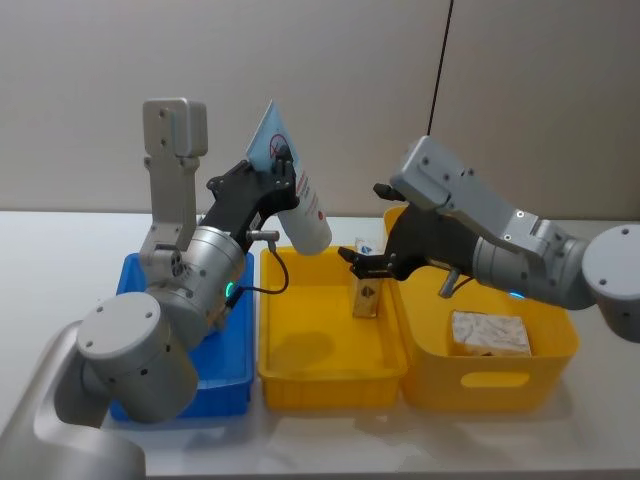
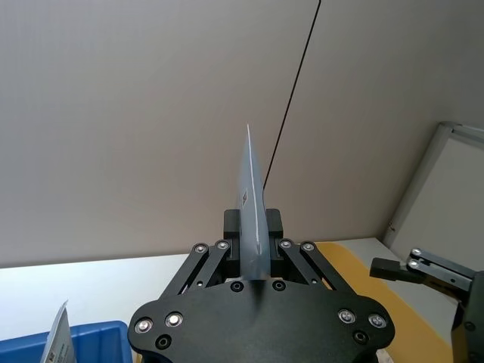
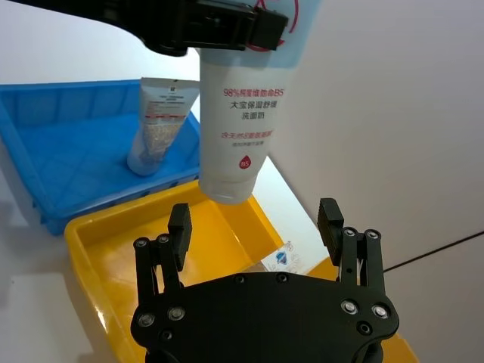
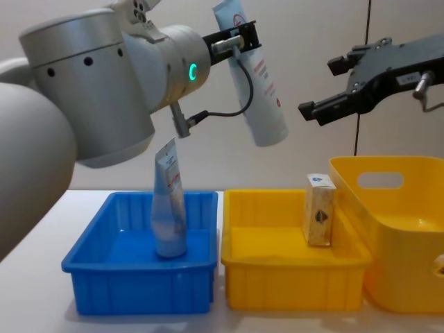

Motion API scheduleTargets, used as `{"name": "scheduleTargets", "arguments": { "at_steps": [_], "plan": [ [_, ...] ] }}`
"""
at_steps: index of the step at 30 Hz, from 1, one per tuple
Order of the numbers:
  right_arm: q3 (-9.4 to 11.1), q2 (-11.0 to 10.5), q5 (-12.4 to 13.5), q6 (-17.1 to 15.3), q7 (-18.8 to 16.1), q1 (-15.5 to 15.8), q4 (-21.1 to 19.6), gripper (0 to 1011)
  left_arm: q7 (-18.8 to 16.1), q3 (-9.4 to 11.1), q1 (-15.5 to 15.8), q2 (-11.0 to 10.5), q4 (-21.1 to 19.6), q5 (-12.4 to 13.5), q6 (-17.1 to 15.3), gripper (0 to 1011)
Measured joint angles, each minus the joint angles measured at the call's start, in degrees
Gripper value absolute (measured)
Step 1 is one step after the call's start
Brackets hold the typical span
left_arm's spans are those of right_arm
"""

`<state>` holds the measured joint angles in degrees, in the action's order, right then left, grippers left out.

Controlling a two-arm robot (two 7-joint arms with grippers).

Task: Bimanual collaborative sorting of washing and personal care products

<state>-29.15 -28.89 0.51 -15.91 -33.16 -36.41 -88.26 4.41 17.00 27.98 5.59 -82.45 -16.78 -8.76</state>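
My left gripper (image 1: pixel 278 165) is shut on the crimped end of a pale squeeze tube (image 1: pixel 300 205) with red print. The tube (image 4: pixel 260 90) hangs cap down, tilted, above the back left of the middle yellow bin (image 1: pixel 330 375). A second tube (image 4: pixel 168 208) stands leaning in the blue bin (image 4: pixel 139 274). A small cream box with a blue top (image 4: pixel 319 209) stands upright at the right side of the middle bin. My right gripper (image 1: pixel 368 265) hovers open above that box, empty. In the right wrist view the held tube (image 3: pixel 242 128) hangs just beyond the open fingers (image 3: pixel 330 219).
A deep yellow tub (image 1: pixel 490 385) with handle cut-outs stands on the right and holds a pale wrapped packet (image 1: pixel 488 333). The three containers sit side by side on a white table (image 1: pixel 60 250). A grey wall and a black cable (image 1: pixel 440 60) are behind.
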Motion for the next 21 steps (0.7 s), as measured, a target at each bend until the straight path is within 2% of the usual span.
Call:
{"name": "scheduleTargets", "arguments": {
  "at_steps": [9,21],
  "plan": [
    [-0.02,3.35,0.08,-2.55,1.98,-0.69,3.06,1003,0.01,-0.31,-0.22,-0.16,-0.28,0.16,-0.09,170],
    [-0.64,7.16,-0.02,-3.31,3.02,-2.33,7.71,1003,0.07,-0.62,-0.43,-0.22,-0.51,-0.07,-0.27,170]
  ]
}}
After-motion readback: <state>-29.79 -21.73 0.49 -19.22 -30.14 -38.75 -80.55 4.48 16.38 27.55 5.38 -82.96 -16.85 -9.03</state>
